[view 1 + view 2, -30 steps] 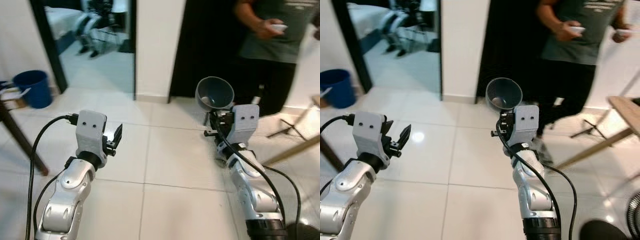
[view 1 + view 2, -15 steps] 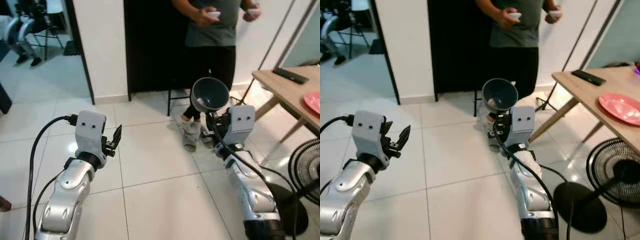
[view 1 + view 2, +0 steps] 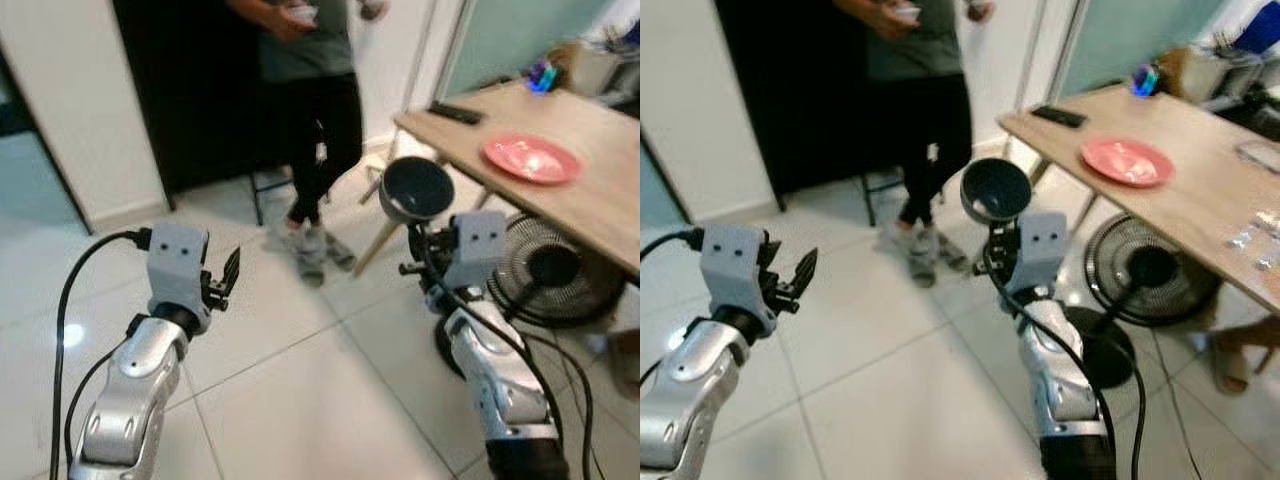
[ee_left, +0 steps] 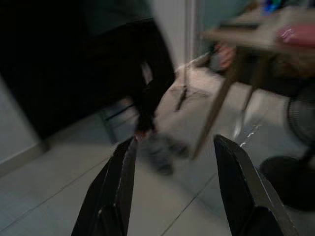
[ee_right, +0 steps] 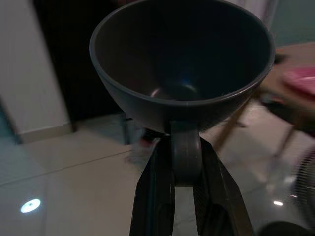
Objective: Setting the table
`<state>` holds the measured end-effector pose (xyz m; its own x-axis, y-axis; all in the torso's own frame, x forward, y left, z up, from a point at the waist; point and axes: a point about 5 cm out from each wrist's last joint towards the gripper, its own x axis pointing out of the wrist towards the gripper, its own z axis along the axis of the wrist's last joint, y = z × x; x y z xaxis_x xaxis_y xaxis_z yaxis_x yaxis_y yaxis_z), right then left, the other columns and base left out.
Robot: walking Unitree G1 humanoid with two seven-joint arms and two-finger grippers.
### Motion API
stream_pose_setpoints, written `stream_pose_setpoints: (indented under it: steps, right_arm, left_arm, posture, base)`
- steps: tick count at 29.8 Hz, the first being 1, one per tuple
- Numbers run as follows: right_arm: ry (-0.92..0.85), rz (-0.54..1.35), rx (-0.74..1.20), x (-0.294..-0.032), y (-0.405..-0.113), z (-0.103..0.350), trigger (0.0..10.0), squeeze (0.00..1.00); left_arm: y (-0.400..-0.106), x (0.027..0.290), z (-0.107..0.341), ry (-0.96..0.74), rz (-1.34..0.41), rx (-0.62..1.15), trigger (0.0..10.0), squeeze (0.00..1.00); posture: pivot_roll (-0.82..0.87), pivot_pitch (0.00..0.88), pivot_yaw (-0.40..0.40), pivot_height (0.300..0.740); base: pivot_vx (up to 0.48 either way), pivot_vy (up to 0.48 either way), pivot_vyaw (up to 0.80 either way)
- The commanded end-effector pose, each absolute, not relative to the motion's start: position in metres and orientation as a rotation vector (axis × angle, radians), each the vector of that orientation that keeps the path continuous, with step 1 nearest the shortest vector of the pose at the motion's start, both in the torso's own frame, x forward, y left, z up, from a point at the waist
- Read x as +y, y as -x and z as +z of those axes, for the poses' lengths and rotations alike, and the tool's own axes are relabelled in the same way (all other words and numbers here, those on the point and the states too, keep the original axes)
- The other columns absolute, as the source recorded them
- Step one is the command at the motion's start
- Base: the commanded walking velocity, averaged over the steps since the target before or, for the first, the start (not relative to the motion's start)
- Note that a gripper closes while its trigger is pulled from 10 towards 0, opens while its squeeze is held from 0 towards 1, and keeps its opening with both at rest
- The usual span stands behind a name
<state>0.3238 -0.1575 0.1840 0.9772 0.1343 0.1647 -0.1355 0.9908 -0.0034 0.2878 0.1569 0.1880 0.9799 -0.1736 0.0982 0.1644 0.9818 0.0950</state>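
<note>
Right pincer (image 3: 415, 247) grips a grey bowl (image 3: 415, 189) near the wooden table (image 3: 600, 190).

Two jointed silver metal arms (image 3: 128, 400) are seen, each capped by a boxy grey wrist housing (image 3: 177, 262) marked with two small dark screw holes; black cables (image 3: 66, 330) are looped alongside, long black fingers (image 4: 239, 182) attached.

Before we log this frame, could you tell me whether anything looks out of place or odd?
Nothing stands out: the right gripper holds the grey bowl upright by its handle, and the pink plate lies flat on the wooden table.
</note>
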Motion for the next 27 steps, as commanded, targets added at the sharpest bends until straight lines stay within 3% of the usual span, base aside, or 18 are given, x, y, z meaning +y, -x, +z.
stream_pose_setpoints:
  steps: [1, 27]
  right_arm:
    - [-0.008, 0.128, -0.166, -0.1589, -0.3233, 0.1839, 10.0, 0.00]
    - [-0.008, 0.116, -0.160, -0.1603, -0.3248, 0.1833, 10.0, 0.00]
  left_arm:
    - [-0.2865, 0.1582, 0.1826, -0.080, -0.168, -0.082, 10.0, 0.00]
    - [-0.2867, 0.1576, 0.1822, -0.074, -0.168, -0.079, 10.0, 0.00]
  posture:
    - [0.03, 0.000, 0.043, 0.740]
    - [0.03, 0.000, 0.043, 0.740]
  base:
    - [0.000, 0.000, -0.79]
    - [0.000, 0.000, -0.79]
